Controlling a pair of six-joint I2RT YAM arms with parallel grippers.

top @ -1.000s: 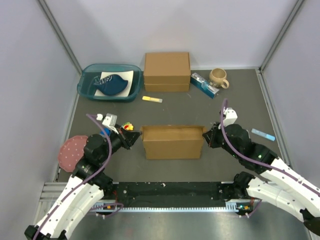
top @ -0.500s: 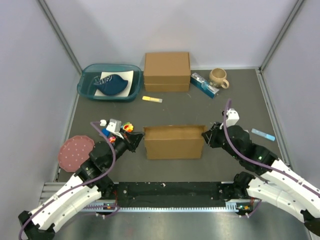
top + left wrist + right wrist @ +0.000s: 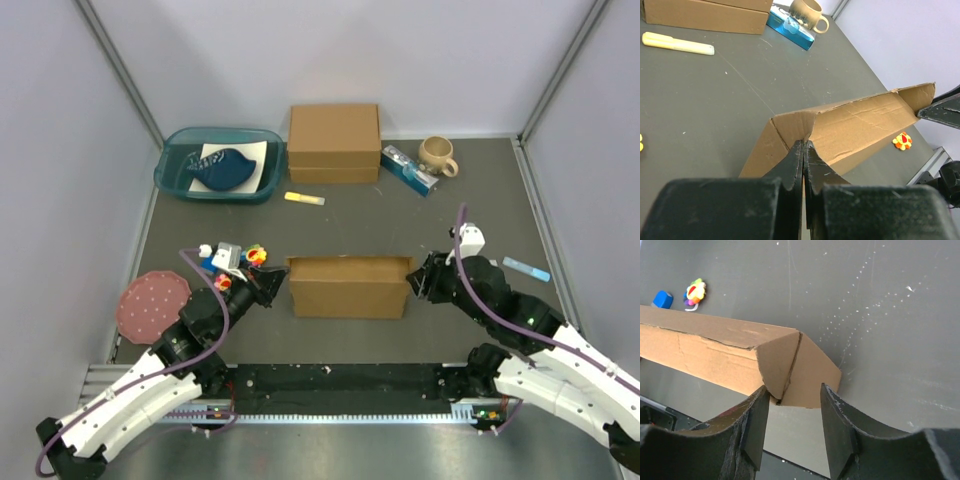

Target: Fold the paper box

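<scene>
Paper box (image 3: 346, 288) is sitting between arms; left gripper (image 3: 803, 148) is pinching one end flap, right gripper (image 3: 792, 390) is straddling the other end, fingers apart.

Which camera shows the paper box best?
The top external view: the whole paper box shows. The left wrist view shows its left end and a long wall; the right wrist view shows its right end and a long wall.

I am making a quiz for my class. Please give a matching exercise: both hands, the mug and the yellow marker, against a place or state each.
1 left hand
2 right hand
3 mug
4 yellow marker

A open around an end of the paper box
B beside the blue packet
C shut on the paper box's edge
D in front of the thick cardboard box

Pairs: 1-C, 2-A, 3-B, 4-D
</scene>
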